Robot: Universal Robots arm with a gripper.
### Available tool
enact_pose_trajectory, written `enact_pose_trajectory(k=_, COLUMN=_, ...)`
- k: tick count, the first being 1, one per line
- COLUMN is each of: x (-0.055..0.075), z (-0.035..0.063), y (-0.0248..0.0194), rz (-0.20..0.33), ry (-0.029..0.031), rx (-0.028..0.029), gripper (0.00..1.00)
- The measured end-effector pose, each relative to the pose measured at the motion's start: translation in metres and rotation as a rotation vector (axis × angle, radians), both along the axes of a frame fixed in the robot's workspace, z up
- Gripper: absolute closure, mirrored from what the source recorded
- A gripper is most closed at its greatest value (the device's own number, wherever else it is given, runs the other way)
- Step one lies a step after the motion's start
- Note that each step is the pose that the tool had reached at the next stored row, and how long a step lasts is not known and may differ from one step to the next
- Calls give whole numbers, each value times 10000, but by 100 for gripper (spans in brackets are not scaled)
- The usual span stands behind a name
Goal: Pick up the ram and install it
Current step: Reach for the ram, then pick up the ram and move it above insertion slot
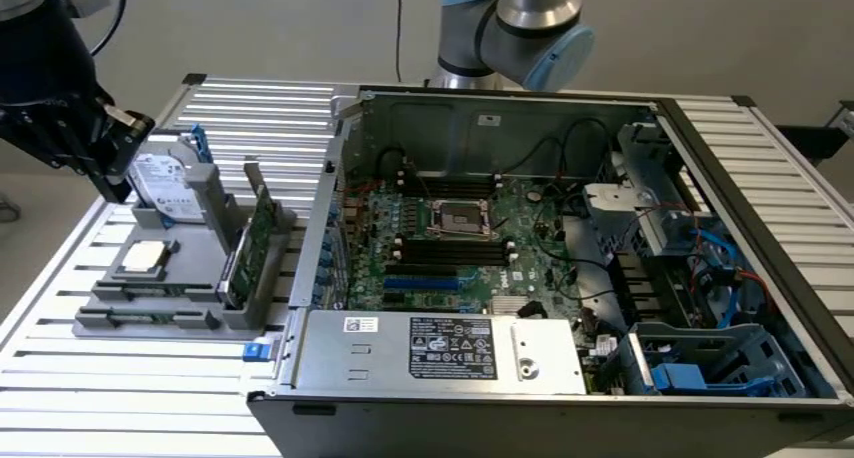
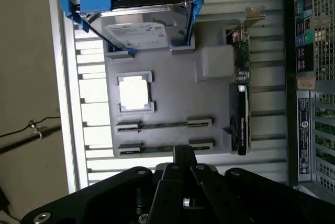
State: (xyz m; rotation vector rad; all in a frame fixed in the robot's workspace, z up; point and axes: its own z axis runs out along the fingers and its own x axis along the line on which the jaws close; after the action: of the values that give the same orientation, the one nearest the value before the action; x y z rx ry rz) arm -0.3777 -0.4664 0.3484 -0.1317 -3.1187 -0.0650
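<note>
Two ram sticks lie edge-on in the slots of a grey holder point(image 2: 172, 85), one point(image 2: 165, 125) behind the other point(image 2: 165, 148); each shows as a thin green strip. In the exterior view they sit at the holder's front point(image 1: 150, 295). My black gripper point(image 2: 184, 153) hangs above the holder's edge closest to the sticks, its fingers drawn together with nothing between them. In the exterior view the gripper point(image 1: 114, 183) is high at the left, beside the hard drive. The motherboard point(image 1: 454, 238) lies in the open computer case, with black slots point(image 1: 454, 250) near the processor socket.
On the holder also stand a silver hard drive with blue handles point(image 2: 138, 28), a processor chip point(image 2: 136, 94) and a tall green card point(image 2: 242, 98). The case wall point(image 1: 320, 228) rises right beside the holder. A slatted metal table point(image 1: 134, 388) carries everything.
</note>
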Motion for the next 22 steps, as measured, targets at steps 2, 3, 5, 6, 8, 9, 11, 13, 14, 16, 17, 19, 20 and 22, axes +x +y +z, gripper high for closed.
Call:
enact_pose_trajectory(k=2, x=0, z=1, y=0, rz=0, ry=1, rx=2, gripper=89)
enact_pose_trajectory(k=3, x=0, z=1, y=0, rz=1, ry=1, rx=4, gripper=89)
enact_pose_trajectory(k=5, x=0, z=1, y=0, rz=1, ry=1, rx=4, gripper=89)
enact_pose_trajectory(k=6, x=0, z=1, y=0, rz=0, ry=1, rx=5, gripper=89)
enact_pose_trajectory(k=8, x=0, z=1, y=0, rz=1, ry=1, rx=7, gripper=89)
enact_pose_trajectory(k=9, x=0, z=0, y=0, rz=1, ry=1, rx=7, gripper=89)
enact_pose_trajectory(k=11, x=0, z=1, y=-1, rz=1, ry=1, rx=8, gripper=89)
enact_pose_trajectory(k=13, x=0, z=1, y=-1, rz=1, ry=2, rx=10, gripper=89)
enact_pose_trajectory(k=14, x=-3, z=1, y=-9, rz=7, ry=3, rx=25, gripper=89)
enact_pose_trajectory(k=16, x=-9, z=0, y=-12, rz=244, ry=0, rx=33, gripper=89)
enact_pose_trajectory(k=17, x=-10, z=-1, y=-12, rz=429, ry=0, rx=34, gripper=89)
enact_pose_trajectory(k=19, x=-10, z=-1, y=-12, rz=788, ry=2, rx=32, gripper=89)
enact_pose_trajectory(k=20, x=-9, z=-1, y=-12, rz=971, ry=2, rx=33, gripper=89)
enact_pose_trajectory(k=22, x=-9, z=-2, y=-12, rz=1340, ry=3, rx=33, gripper=89)
